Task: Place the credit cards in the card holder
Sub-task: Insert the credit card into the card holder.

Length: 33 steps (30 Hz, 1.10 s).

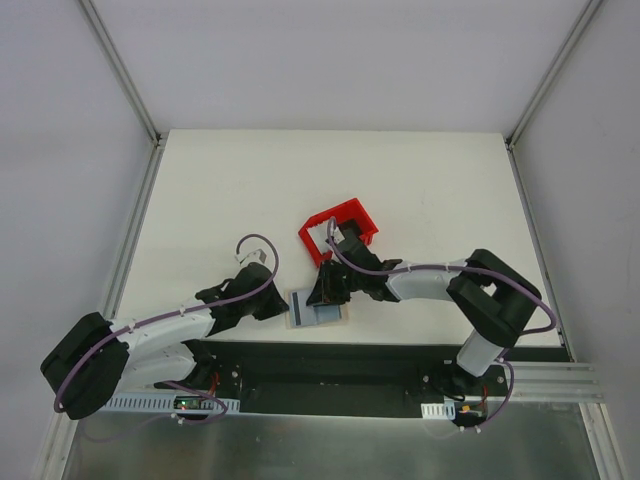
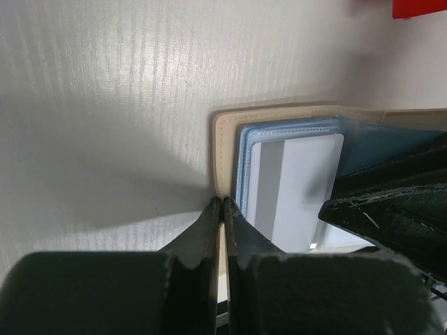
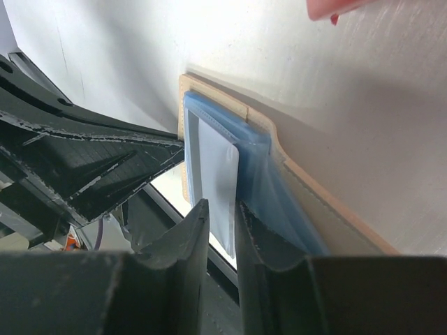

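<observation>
The tan card holder point(image 1: 318, 308) lies open near the table's front edge, its pale blue lining up. My left gripper point(image 1: 283, 303) is shut on its left tan edge point(image 2: 222, 139), with the fingertips point(image 2: 223, 204) pinching the rim. My right gripper point(image 1: 326, 291) comes in from the right. Its jaws point(image 3: 220, 207) are partly open around a whitish credit card point(image 3: 216, 171) that sits partly inside the blue pocket point(image 3: 262, 174). The same card shows in the left wrist view point(image 2: 300, 185) within the blue lining. Other cards seem to lie in the red bin.
The red two-compartment bin point(image 1: 338, 229) stands just behind the right gripper, and its corner shows in both wrist views point(image 2: 419, 7) point(image 3: 335, 7). The table's front edge and the black base rail point(image 1: 330, 358) lie right below the holder. The left fingers point(image 3: 105, 160) are close beside the right ones.
</observation>
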{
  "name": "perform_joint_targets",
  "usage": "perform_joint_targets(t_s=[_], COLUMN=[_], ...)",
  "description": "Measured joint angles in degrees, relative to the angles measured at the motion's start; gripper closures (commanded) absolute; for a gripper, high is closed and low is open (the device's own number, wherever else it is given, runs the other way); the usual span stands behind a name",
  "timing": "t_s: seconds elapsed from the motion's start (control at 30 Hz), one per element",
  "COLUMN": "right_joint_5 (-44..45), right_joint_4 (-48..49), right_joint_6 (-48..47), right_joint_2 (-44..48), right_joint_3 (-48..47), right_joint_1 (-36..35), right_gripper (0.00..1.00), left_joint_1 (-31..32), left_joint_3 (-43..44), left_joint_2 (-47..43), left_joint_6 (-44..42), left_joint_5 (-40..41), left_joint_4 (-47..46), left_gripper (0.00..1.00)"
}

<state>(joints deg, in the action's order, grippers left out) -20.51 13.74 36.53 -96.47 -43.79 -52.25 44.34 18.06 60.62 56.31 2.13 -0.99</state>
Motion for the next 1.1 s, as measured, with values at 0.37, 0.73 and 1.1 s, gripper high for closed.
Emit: perform_joint_targets(t_s=[0.37, 0.73, 1.1], right_joint_5=[1.1, 10.6, 12.2], right_joint_4=[-1.2, -11.1, -17.7], right_joint_6=[-1.9, -7.6, -10.4], right_joint_2=[0.3, 12.4, 12.2], right_joint_3=[0.0, 0.2, -1.2], right_joint_1=[0.0, 0.6, -0.6], right_gripper=[0.69, 0.71, 0.61], left_joint_1=[0.0, 0.0, 0.0], left_joint_3=[0.0, -0.1, 0.8], left_joint_2=[-0.4, -2.3, -5.6], left_joint_6=[0.0, -0.2, -0.9], left_joint_5=[0.0, 0.0, -0.1], left_joint_4=[0.0, 0.4, 1.9], left_gripper=[1.00, 1.00, 1.00])
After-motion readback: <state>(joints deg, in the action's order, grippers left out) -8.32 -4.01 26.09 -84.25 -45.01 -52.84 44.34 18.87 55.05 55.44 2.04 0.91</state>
